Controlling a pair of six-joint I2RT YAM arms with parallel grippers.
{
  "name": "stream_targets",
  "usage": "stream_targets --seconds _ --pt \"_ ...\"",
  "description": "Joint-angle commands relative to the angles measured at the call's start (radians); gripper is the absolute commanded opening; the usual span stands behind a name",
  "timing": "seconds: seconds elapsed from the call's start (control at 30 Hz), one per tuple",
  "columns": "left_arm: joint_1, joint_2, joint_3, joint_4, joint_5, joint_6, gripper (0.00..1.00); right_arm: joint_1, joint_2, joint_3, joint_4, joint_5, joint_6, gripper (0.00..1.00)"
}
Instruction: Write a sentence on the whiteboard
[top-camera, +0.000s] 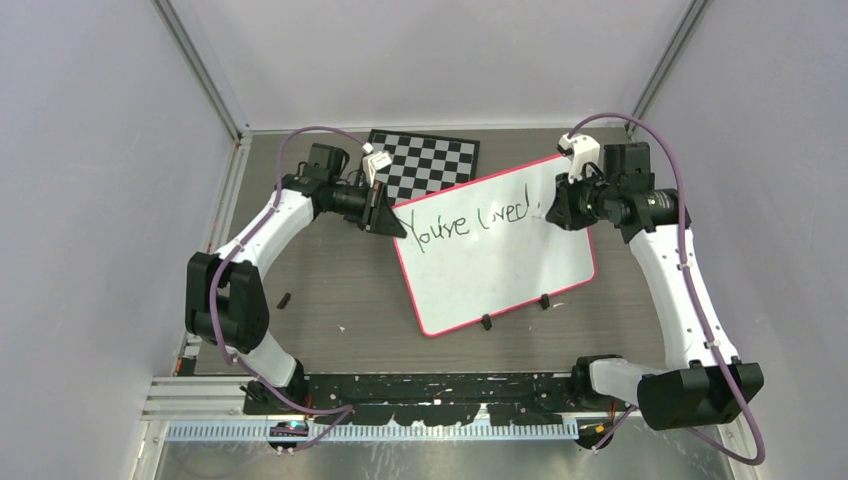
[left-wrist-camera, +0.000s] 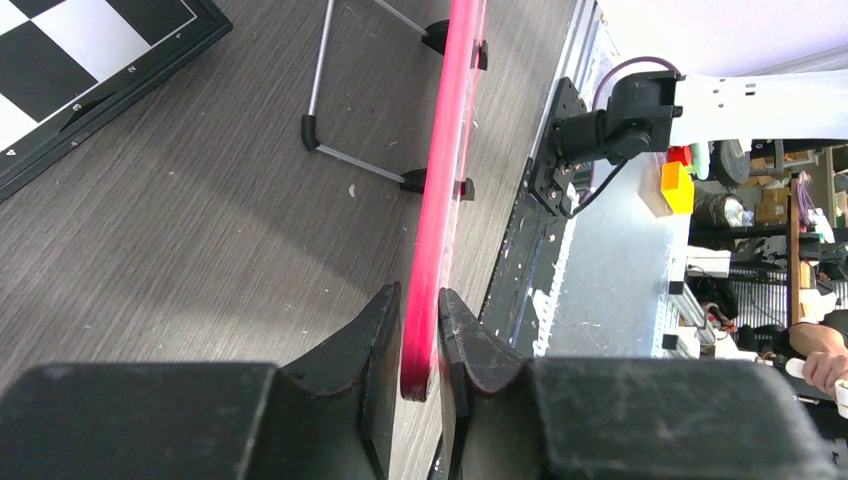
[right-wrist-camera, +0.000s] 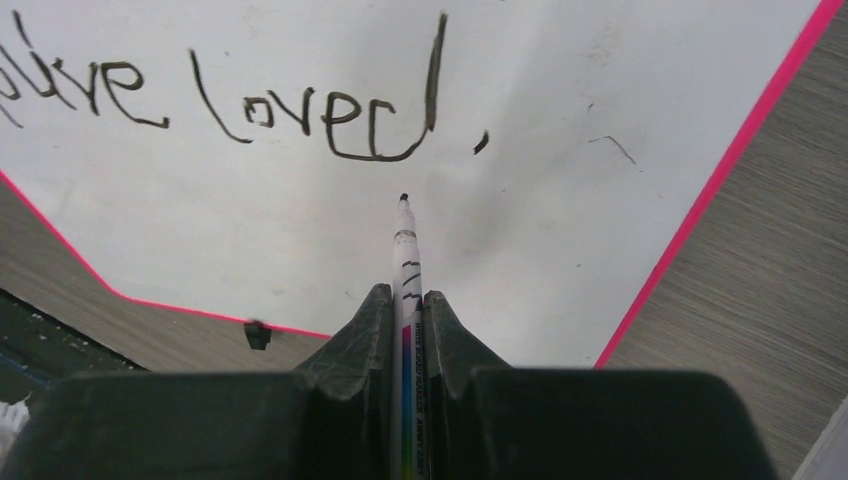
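**Operator:** Where do things stand?

**Coach:** Your left jaws are clenched on the pink frame (left-wrist-camera: 445, 190) at the far left corner of the whiteboard (top-camera: 500, 275). Your right jaws are clamped around the marker (right-wrist-camera: 406, 250), with its tip just below the "d". The whiteboard sits propped on a wire stand (left-wrist-camera: 311, 128) mid-counter (top-camera: 330, 280), and the checkerboard (top-camera: 430, 160) lies just beyond that same corner.

**Operator:** And the sentence?

**Coach:** The sentence (top-camera: 472, 222) reads "You're loved," along the whiteboard's far edge (the comma (right-wrist-camera: 481, 143) is only a small tick). I judge a second line is yet to come.

**Operator:** How do I do that well?

**Coach:** I can't tell whether the tip is touching the whiteboard right now, so lift it clear first. Then carry it across to the left side, under "You're", so you drag no stray stroke. Leave a clear gap beneath the first line. Press lightly, because a whiteboard on a stand will likely rock, and your left grip is what steadies it. Size your letters to finish short of the right frame.
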Motion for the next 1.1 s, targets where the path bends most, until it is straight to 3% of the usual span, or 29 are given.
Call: stream_targets --seconds 0.0,0.2,0.53,1.07 --pt "-0.001 -0.028 0.021 0.024 -0.028 0.009 0.23 0.012 -0.043 0.039 -0.051 -0.122 0.006 0.0" --pt "-0.002 -0.037 0.004 0.024 -0.034 0.011 0.29 0.115 -0.055 -0.026 -0.063 -0.246 0.008 0.0" --pt "-0.027 -0.033 -0.014 -0.001 -0.044 0.036 0.28 0.413 -0.099 -0.227 0.134 -0.163 0.082 0.0" --pt "-0.042 -0.012 -0.023 0.002 -0.056 0.037 0.16 0.565 -0.079 -0.327 0.335 -0.056 0.069 0.0"
